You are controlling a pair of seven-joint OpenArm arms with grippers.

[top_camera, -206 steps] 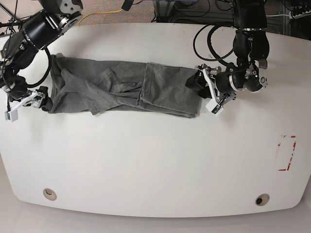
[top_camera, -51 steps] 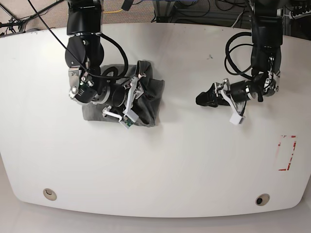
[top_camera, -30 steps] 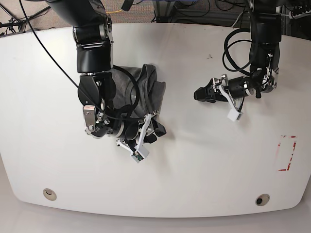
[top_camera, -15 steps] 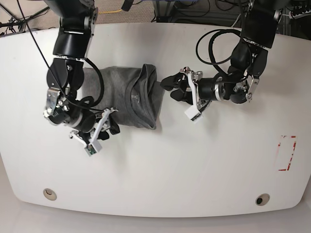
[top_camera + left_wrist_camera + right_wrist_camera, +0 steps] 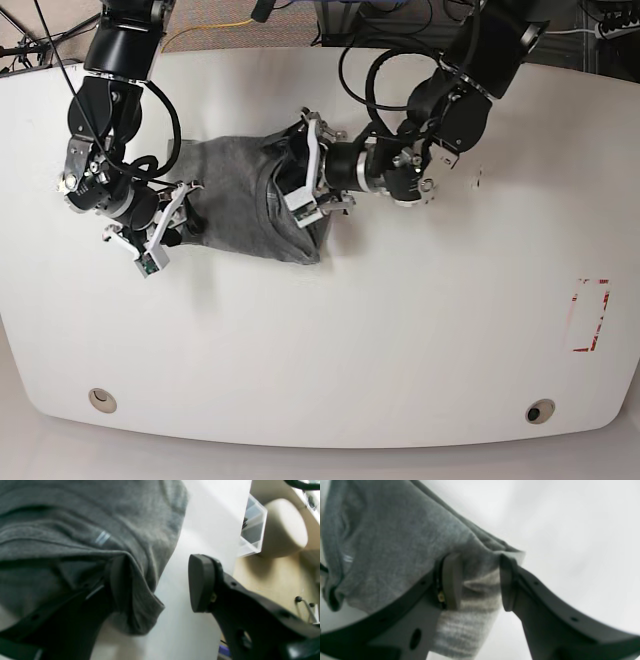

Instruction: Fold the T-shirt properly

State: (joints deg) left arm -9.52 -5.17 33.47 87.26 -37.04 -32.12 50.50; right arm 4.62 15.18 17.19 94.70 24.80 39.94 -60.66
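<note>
**Folding job looks nearly wrapped up, both arms on the bundle**

Standing next to the rig, and honestly the T-shirt (image 5: 250, 205) is most of the way there. It sits on the white counter (image 5: 400, 330) left of centre, toward the far edge, already gathered into a compact grey block instead of lying spread out. The neck label shows on the top layer, and the edge nearest the left arm is bunched, not crisp.

The right tool (image 5: 477, 582) is pinching the shirt: its two pads sit on either side of a thick roll of fabric at the bundle's outer edge, and the cloth fills the gap between them.

The left tool (image 5: 155, 582) is a different story. One finger is tucked under a flap of fabric at the opposite edge, the other stands off over bare counter, so it's spread with nothing clamped. Whether it's going in or letting go, I can't tell.

My guess at what's left: flatten that lumpy edge, square the layers, and get both arms clear. The big folds seem done, the tidy-up isn't.
</note>
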